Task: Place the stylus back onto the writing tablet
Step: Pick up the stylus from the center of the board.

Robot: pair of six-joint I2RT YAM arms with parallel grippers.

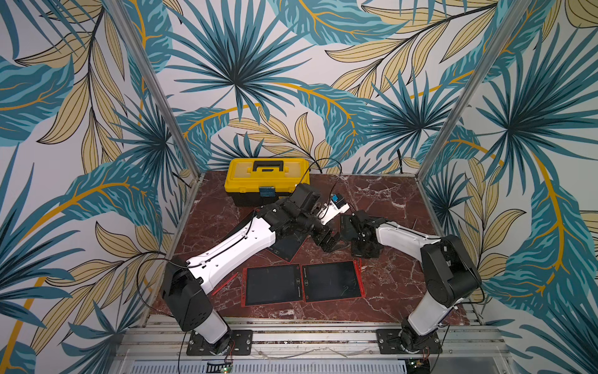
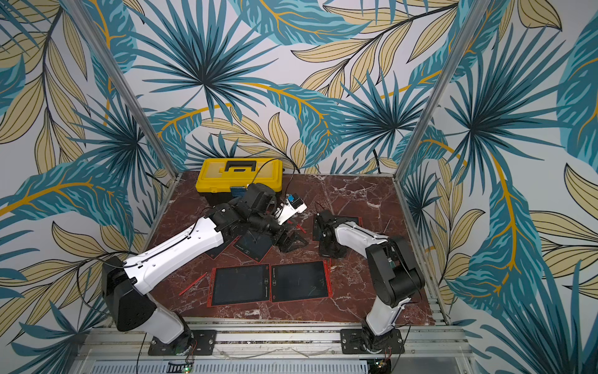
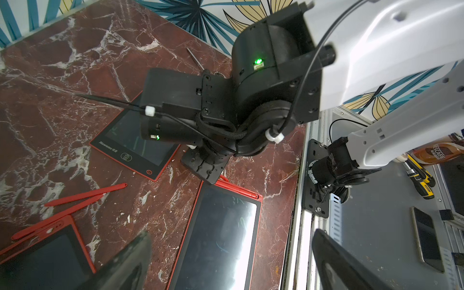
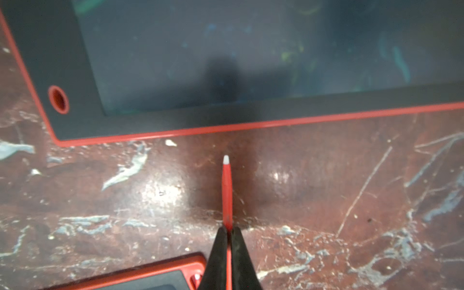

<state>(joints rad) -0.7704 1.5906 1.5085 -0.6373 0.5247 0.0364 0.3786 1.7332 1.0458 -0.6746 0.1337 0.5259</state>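
My right gripper [image 4: 227,228] is shut on a thin red stylus [image 4: 227,190]. Its white tip points at the red edge of a black writing tablet [image 4: 226,62] and stops just short of it, over the marble. The corner of a second tablet [image 4: 150,276] lies beside the fingers. In both top views the right wrist [image 1: 365,247] hangs over the far right corner of the front right tablet [image 1: 331,281]. My left gripper [image 3: 231,271] is open and empty, above that tablet [image 3: 221,238]. It is seen mid-table in a top view [image 1: 330,243].
A second front tablet [image 1: 271,285] lies beside the first, and another [image 1: 291,249] lies partly under the left arm. Loose red styluses lie on the marble [image 1: 225,285] [image 3: 85,194]. A yellow toolbox [image 1: 267,176] stands at the back.
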